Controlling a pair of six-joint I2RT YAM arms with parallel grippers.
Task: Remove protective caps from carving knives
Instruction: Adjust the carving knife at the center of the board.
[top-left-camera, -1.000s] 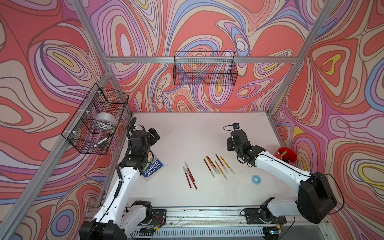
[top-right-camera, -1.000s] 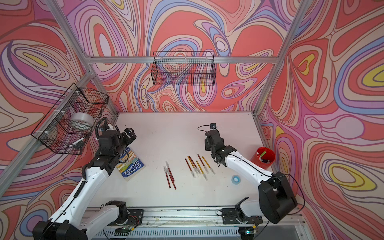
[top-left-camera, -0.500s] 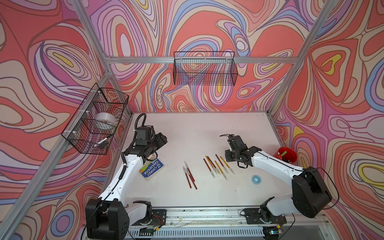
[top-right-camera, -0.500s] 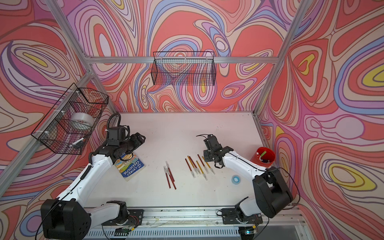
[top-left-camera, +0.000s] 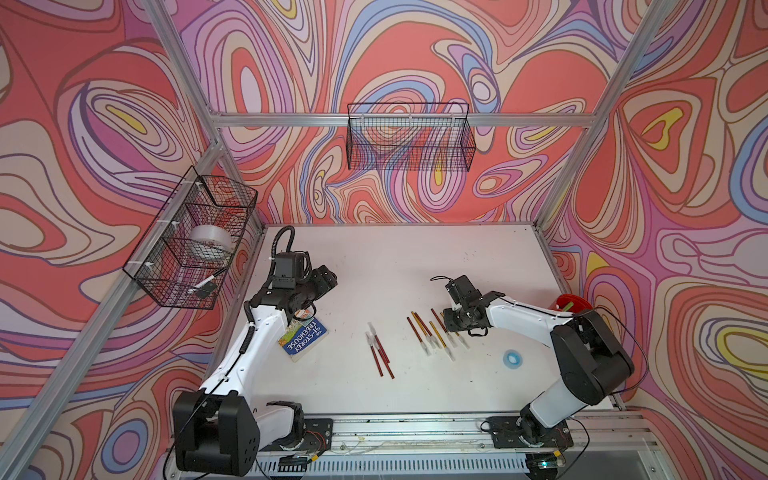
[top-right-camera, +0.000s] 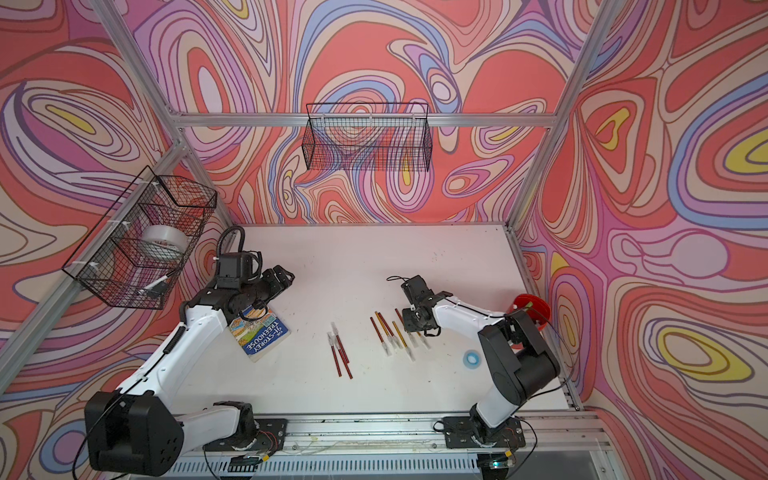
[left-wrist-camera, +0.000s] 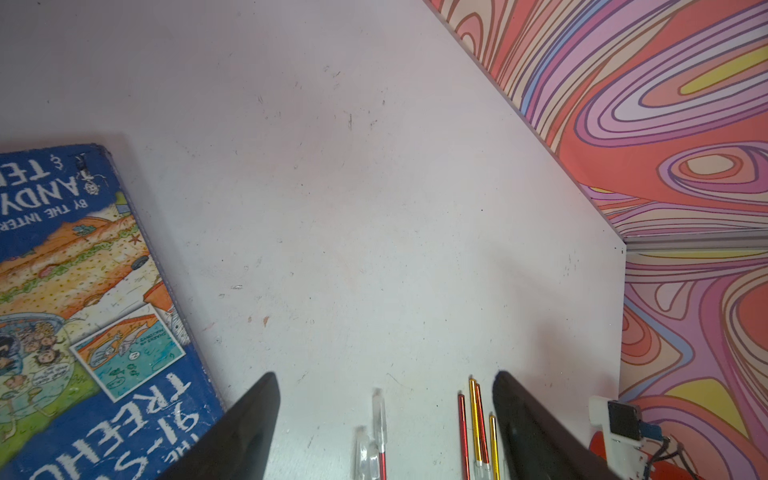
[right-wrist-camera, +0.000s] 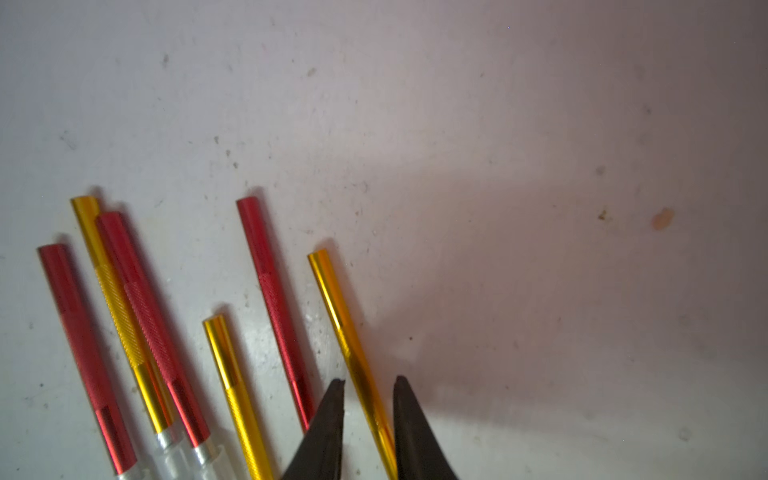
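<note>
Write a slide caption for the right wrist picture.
Right claw, slightly open, straddles a yellow knife beside five other knives on the table.

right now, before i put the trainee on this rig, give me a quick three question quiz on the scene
1. True or false: the left gripper has its jaws shut.
2. The knife that the right gripper straddles has a handle that is: A red, B yellow, C blue.
3. Fill in: beside the left gripper, flat on the table, lies a ___.
Key: 1 false; 2 B; 3 book.
</note>
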